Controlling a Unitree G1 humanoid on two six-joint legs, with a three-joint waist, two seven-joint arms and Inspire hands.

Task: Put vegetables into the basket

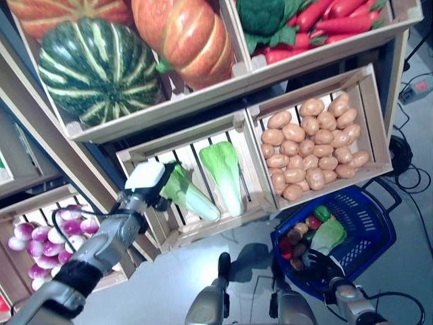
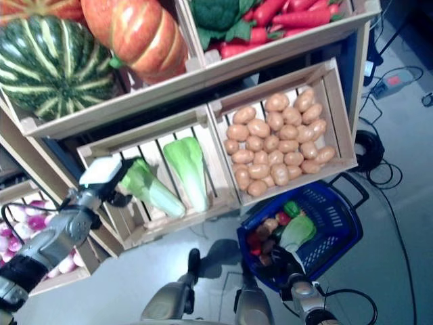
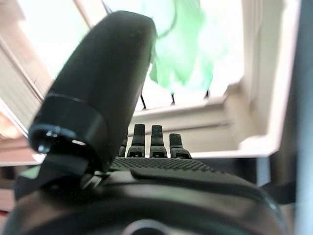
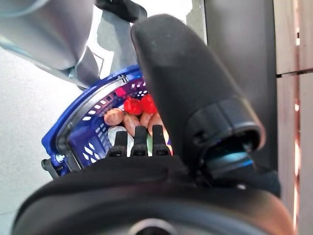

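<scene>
The blue basket [image 1: 369, 233] stands on the floor at the lower right, below the stand. In it lie a pale green cabbage [image 1: 329, 235], a green pepper [image 1: 322, 213], small red vegetables [image 4: 133, 105] and potatoes [image 4: 113, 116]. My left hand [image 1: 150, 189] is at the left end of the wooden crate [image 1: 203, 139], right beside a green leafy cabbage [image 1: 189, 196]. In the left wrist view its fingers [image 3: 151, 139] are straight, and the cabbage [image 3: 190, 54] shows just past them. My right hand [image 1: 312, 259] is above the basket's near rim, with its fingers [image 4: 137, 139] straight and holding nothing.
The wooden stand [image 1: 169, 112] has slanted shelves with crates of vegetables. A second cabbage [image 1: 226, 176] lies to the right of the first one. The crate's left end is close before my left hand. Black cables [image 1: 406, 159] lie on the grey floor to the right.
</scene>
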